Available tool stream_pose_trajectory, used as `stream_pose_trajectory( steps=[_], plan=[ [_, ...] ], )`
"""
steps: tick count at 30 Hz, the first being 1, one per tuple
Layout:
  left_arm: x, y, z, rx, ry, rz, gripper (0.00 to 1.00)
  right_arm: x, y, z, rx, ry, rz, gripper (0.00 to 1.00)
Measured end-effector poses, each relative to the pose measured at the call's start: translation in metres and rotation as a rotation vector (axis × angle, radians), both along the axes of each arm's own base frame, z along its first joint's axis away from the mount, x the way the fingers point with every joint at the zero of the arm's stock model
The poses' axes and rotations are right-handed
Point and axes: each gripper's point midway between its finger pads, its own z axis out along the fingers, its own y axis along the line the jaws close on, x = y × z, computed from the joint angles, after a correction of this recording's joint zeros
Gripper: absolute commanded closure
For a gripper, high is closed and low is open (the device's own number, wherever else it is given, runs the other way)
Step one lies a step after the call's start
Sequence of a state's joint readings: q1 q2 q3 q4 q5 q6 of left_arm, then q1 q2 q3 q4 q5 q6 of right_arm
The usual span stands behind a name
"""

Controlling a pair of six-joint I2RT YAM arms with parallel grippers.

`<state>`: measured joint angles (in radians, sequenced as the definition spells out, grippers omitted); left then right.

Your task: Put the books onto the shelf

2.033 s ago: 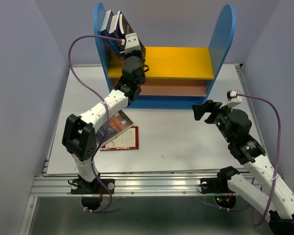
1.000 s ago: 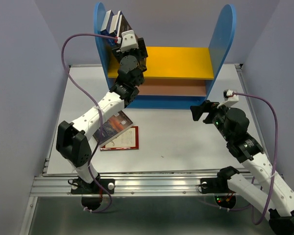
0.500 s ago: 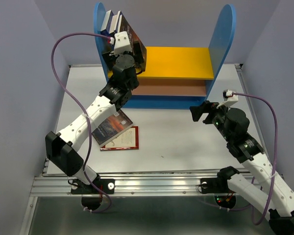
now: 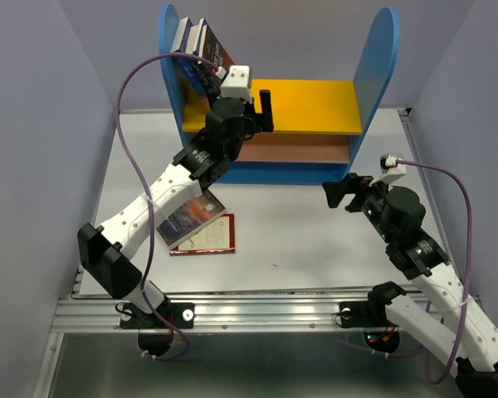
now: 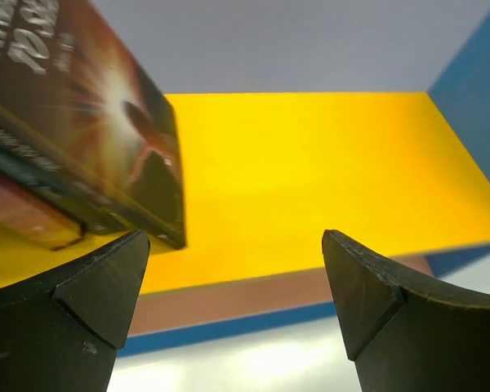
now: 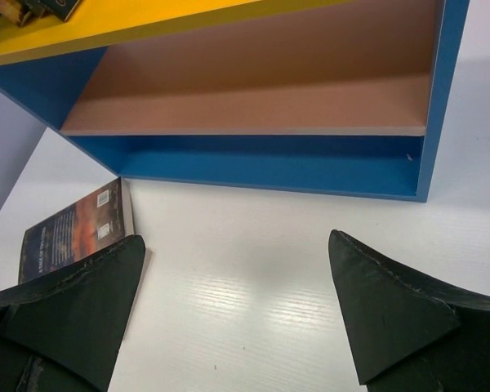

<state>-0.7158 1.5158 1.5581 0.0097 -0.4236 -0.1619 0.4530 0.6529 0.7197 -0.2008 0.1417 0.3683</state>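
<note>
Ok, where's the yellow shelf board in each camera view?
Top external: yellow board sits upper centre.
Left wrist: it fills the middle.
Right wrist: a thin strip along the top left.
Shared landmark: the brown lower board directly beneath it.

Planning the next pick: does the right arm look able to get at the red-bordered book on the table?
Probably yes, at a stretch: the right end effector is open, and only bare table lies between it and the red-bordered book.
</note>
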Motion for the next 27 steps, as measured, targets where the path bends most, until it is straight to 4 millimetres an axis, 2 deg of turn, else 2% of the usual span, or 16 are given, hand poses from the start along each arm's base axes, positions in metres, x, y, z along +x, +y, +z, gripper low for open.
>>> stream_pose_trajectory(
  steps=[4,7,14,21,27],
  plan=[
    [-0.006,-0.035,-0.005,0.016,0.032,-0.087,0.01,-0.001,-0.001,0.002,0.003,-0.005,-0.001,0.00],
    [-0.005,-0.053,-0.013,0.028,0.059,-0.127,0.01,-0.001,-0.001,0.002,0.003,-0.006,-0.005,0.00],
    [0.026,-0.081,-0.039,0.087,0.144,-0.114,0.02,-0.001,-0.005,0.004,0.005,-0.014,-0.024,0.00],
    [0.045,-0.074,-0.067,0.178,0.227,0.007,0.45,0.000,-0.008,0.004,0.006,-0.014,-0.042,0.00],
    [0.046,-0.057,-0.077,0.225,0.260,0.089,0.53,0.000,-0.009,0.004,0.007,-0.014,-0.046,0.00]
  ],
)
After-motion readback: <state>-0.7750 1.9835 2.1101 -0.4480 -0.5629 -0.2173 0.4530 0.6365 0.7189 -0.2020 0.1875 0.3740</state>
